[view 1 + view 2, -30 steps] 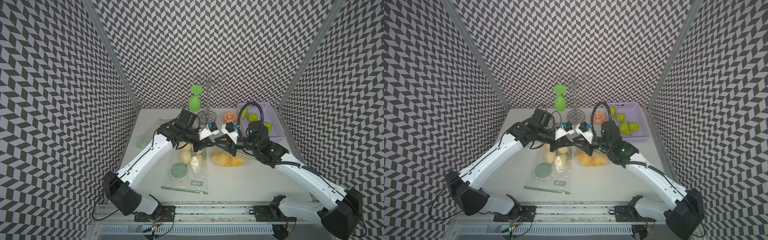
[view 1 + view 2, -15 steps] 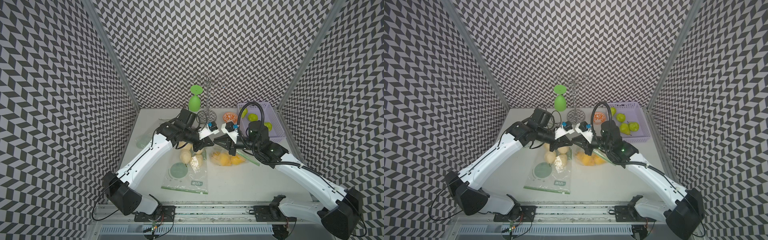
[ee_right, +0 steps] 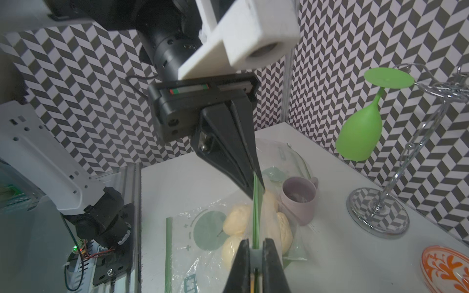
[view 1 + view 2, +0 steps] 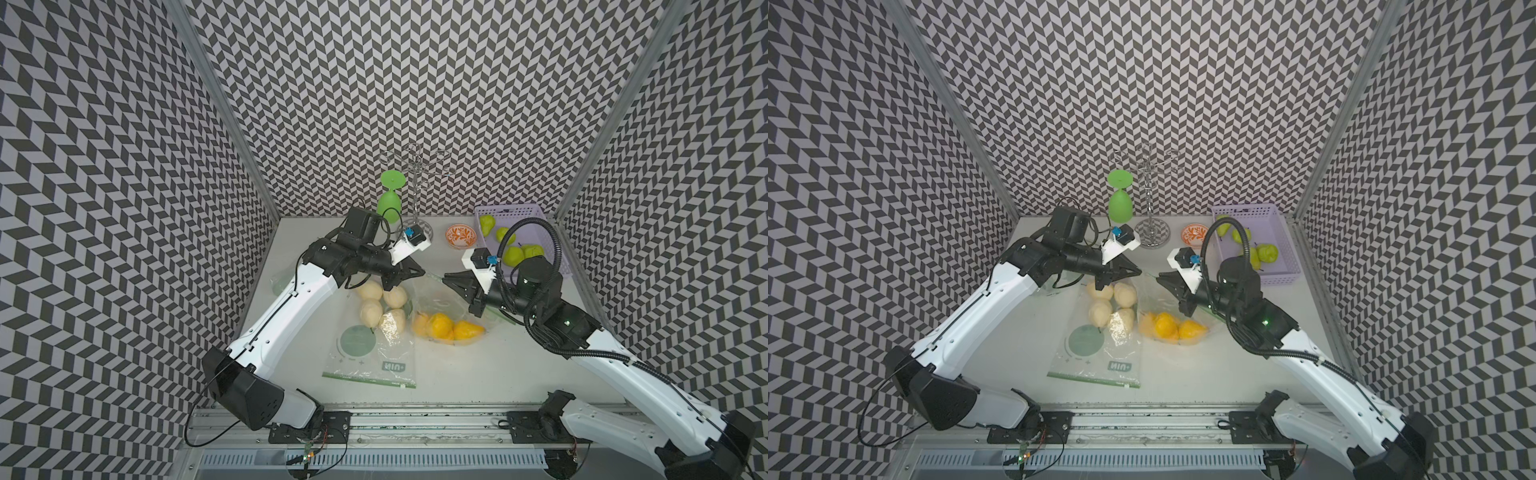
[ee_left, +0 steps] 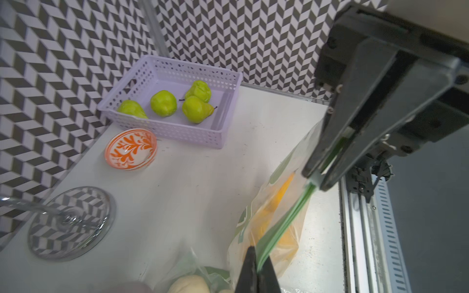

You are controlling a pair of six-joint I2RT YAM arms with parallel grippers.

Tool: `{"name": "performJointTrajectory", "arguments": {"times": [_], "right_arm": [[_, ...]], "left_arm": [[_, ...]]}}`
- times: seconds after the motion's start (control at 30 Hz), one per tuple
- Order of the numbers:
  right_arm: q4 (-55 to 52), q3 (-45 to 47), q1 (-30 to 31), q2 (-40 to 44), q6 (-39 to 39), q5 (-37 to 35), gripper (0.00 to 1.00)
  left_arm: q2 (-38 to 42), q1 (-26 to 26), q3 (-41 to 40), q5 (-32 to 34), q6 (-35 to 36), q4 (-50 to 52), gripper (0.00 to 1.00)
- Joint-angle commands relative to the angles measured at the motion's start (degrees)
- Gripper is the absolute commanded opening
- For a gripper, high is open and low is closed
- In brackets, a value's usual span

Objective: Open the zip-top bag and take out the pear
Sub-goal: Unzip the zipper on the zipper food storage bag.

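Right gripper (image 4: pixel 448 277) drawn back from left gripper (image 4: pixel 420 272) since a second ago, green zip strip (image 5: pixel 286 220) taut between them; both jaws clenched on that strip (the right at its pale slider); zip-top bag (image 4: pixel 436 299) hanging below, yellow pears (image 4: pixel 441 326) inside it, resting on table (image 4: pixel 498 374) just beside second bag (image 4: pixel 374 357) of pale pears

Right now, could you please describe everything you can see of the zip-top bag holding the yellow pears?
The zip-top bag is clear, crinkly plastic with green printing and a green zip strip. Its top edge is lifted and stretched between the shut left gripper and right gripper; its bottom rests on the table, holding yellow pears.
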State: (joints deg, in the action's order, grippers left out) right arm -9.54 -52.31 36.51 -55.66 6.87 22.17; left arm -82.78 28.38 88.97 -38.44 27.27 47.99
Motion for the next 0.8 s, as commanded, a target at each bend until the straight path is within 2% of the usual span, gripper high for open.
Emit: {"name": "performJointTrajectory", "arguments": {"times": [0.0, 0.13, 0.2, 0.37, 0.6, 0.63, 0.77], "right_arm": [[-8.5, 1.9, -0.6, 2.9, -4.1, -6.4, 0.0], [-12.7, 2.2, -0.5, 5.8, -9.6, -13.3, 0.0], [-14.6, 3.1, -0.6, 7.7, -12.7, -18.0, 0.0], [-17.9, 4.8, -0.6, 12.2, -18.8, -24.0, 0.0], [-16.5, 4.0, -0.6, 14.1, -20.7, -26.7, 0.0], [-15.9, 3.7, -0.6, 13.8, -20.6, -25.7, 0.04], [-14.1, 1.5, -0.6, 13.3, -21.7, -21.4, 0.45]], "left_arm": [[3.2, -5.2, 3.1, 7.2, -3.5, -6.6, 0.0], [4.4, -8.0, 1.6, 7.9, -5.6, -9.6, 0.0], [4.7, -8.2, 0.8, 7.9, -5.6, -10.2, 0.0], [4.9, -8.1, -1.5, 7.0, -5.7, -11.5, 0.0], [5.7, -5.7, -4.2, 5.5, -5.1, -13.2, 0.0], [5.7, -4.2, -4.8, 5.6, -5.0, -13.8, 0.0], [5.1, 3.2, -7.8, 8.7, -3.0, -16.2, 0.0]]}}
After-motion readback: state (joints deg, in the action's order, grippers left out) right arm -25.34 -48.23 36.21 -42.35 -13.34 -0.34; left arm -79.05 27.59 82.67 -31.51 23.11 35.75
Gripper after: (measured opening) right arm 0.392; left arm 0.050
